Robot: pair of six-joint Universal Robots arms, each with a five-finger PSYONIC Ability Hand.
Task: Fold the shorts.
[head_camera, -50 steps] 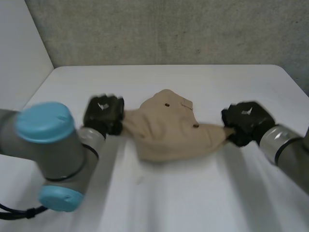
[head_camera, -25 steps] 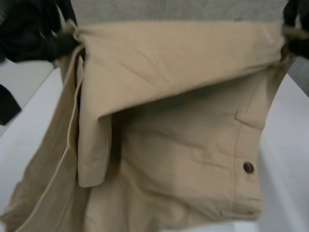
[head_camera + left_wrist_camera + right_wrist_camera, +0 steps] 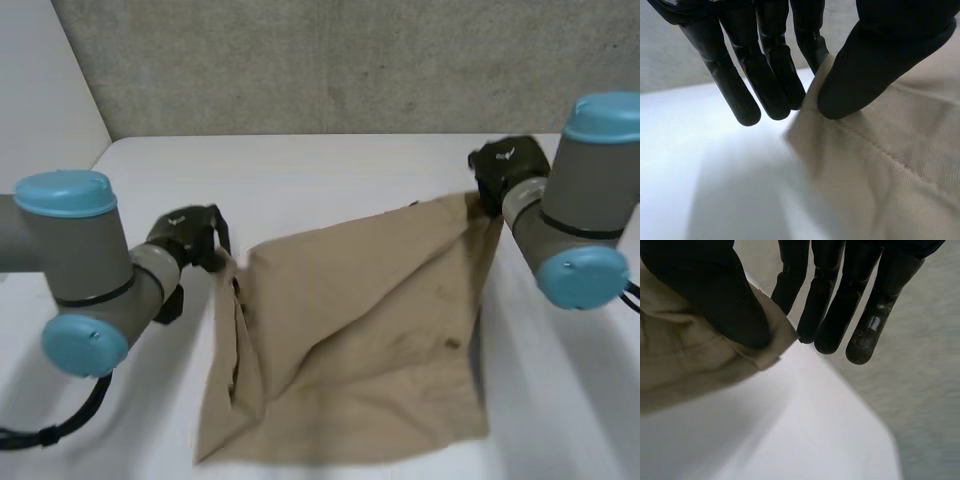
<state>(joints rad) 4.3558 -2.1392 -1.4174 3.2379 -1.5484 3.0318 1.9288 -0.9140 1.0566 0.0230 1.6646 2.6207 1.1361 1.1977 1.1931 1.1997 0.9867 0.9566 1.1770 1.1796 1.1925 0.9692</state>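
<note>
While the left hand (image 3: pixel 185 238) pinches one top corner between thumb and fingers and the right hand (image 3: pixel 508 168) clamps the other corner in the same way, the shorts (image 3: pixel 370 340) stretch across the middle of the table (image 3: pixel 330 165). Their body spreads from the hands toward the near edge. The held edge runs slanted: its right end is close to the far right corner and its left end is nearer to the left edge. I think the next move needs this edge level first, then carried over toward the near hem
</note>
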